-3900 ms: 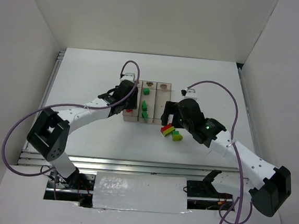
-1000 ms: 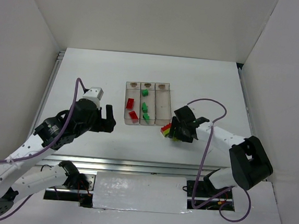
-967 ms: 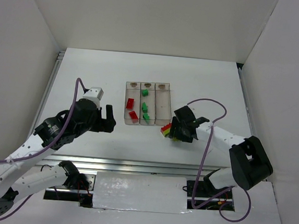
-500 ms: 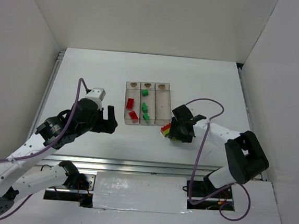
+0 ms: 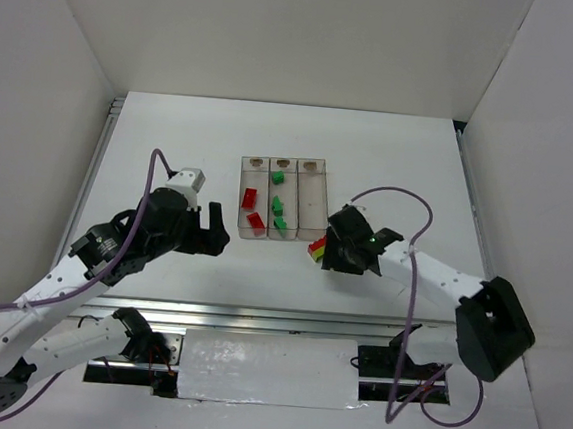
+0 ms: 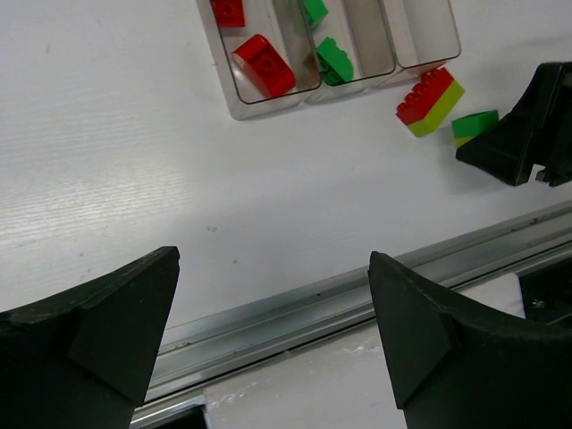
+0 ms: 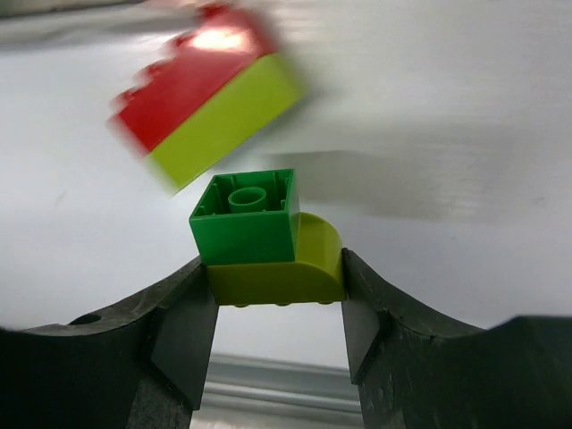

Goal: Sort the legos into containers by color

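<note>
Green-topped lego [image 7: 255, 234] flush between right gripper [image 7: 278, 299] fingers.

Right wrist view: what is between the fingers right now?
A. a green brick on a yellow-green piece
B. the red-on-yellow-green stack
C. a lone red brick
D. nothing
A: the green brick on a yellow-green piece sits between the right gripper's fingers, both touching its sides; the red-on-yellow-green stack lies beyond, untouched.

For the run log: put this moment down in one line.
left gripper: open, empty | right gripper: closed on small green-on-yellow-green plastic brick stack | red-on-yellow-green brick stack: loose beside it
</note>
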Controlling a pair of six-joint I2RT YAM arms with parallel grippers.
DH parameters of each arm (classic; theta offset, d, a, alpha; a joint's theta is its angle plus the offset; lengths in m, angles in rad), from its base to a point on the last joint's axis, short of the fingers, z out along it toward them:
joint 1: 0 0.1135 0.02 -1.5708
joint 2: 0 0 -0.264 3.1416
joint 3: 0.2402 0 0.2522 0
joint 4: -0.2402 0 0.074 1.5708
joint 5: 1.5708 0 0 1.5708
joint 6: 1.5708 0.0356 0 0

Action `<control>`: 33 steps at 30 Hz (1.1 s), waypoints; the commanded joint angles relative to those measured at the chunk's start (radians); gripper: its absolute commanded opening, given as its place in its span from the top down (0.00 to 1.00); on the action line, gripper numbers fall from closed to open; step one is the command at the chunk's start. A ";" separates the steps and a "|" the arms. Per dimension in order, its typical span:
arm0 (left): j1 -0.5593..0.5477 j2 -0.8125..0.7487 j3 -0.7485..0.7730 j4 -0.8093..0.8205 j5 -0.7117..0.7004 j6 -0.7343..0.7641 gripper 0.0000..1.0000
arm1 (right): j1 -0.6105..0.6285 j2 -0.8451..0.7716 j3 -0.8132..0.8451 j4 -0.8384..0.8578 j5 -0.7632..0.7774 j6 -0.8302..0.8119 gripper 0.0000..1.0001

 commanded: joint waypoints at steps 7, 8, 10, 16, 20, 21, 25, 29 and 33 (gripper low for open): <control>-0.006 0.079 -0.001 0.303 0.303 -0.245 0.00 | 0.308 -0.378 0.008 0.014 -0.046 -0.148 0.84; -0.007 0.087 -0.020 0.344 0.392 -0.262 0.00 | 0.331 -0.405 0.005 0.031 -0.056 -0.166 0.84; -0.010 0.108 -0.032 0.416 0.472 -0.298 0.01 | 0.375 -0.455 0.011 0.058 -0.066 -0.194 0.84; -0.045 0.212 -0.061 0.634 0.658 -0.382 0.00 | 0.390 -0.508 0.046 0.111 -0.115 -0.225 1.00; -0.087 0.290 -0.054 0.680 0.684 -0.393 0.01 | 0.414 -0.494 0.086 0.109 -0.134 -0.246 1.00; -0.101 0.301 -0.051 0.685 0.684 -0.391 0.01 | 0.419 -0.494 0.095 0.111 -0.132 -0.255 1.00; -0.115 0.341 -0.052 0.705 0.688 -0.393 0.04 | 0.433 -0.500 0.101 0.121 -0.120 -0.264 1.00; -0.121 0.355 -0.057 0.706 0.684 -0.388 0.11 | 0.433 -0.497 0.109 0.109 -0.090 -0.266 1.00; -0.125 0.372 -0.052 0.705 0.693 -0.379 0.30 | 0.434 -0.491 0.113 0.101 -0.054 -0.257 1.00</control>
